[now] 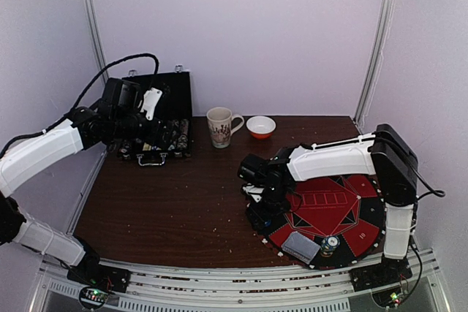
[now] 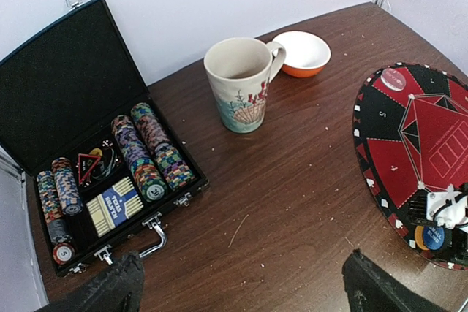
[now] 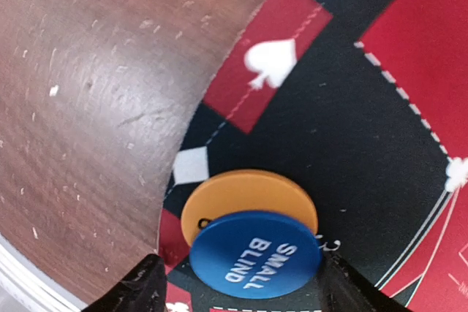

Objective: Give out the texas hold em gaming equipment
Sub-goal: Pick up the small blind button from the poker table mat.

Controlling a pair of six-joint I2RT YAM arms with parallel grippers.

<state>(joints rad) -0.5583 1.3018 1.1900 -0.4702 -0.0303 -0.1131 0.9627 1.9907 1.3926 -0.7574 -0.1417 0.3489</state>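
Note:
A blue "SMALL BLIND" button disc (image 3: 255,253) lies partly on an orange button disc (image 3: 241,195) at the left rim of the round red-and-black mat (image 3: 351,144). My right gripper (image 3: 241,283) is low over them, its jaws open and close on either side of the blue disc. In the top view it (image 1: 261,210) is at the mat's left edge. A grey-backed card stack (image 1: 301,246) and a stack of chips lie on the mat's near rim. My left gripper (image 2: 245,283) is open and empty above bare table, near the black case (image 2: 51,93) with its rows of chips (image 2: 146,151).
A patterned mug (image 2: 240,84) and a white-and-orange bowl (image 2: 301,52) stand at the back of the brown table. A pale round disc (image 2: 393,78) lies on the mat's far rim. The case holds a blue card box (image 2: 115,204). White walls close the back and sides.

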